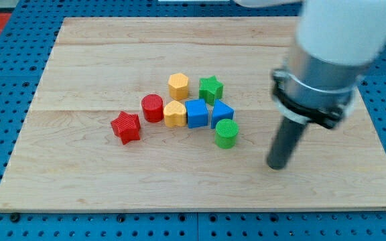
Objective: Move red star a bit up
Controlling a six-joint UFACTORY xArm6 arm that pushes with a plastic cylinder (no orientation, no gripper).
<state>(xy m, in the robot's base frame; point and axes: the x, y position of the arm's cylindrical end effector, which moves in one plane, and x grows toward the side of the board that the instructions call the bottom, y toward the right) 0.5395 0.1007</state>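
Red star (126, 127) at cluster's left, my tip (276, 165) well right

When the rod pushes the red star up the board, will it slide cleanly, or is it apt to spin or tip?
The red star looks squat and flat-based, so it should slide rather than tip. Its points probably make it rotate unless pushed on centre. The red cylinder sits close at its upper right, so it may get nudged too. My tip is far to the view's right.

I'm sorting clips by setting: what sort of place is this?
Probably a robotics lab bench: a wooden board on a blue pegboard, small coloured blocks like the red star, my tip to their right.
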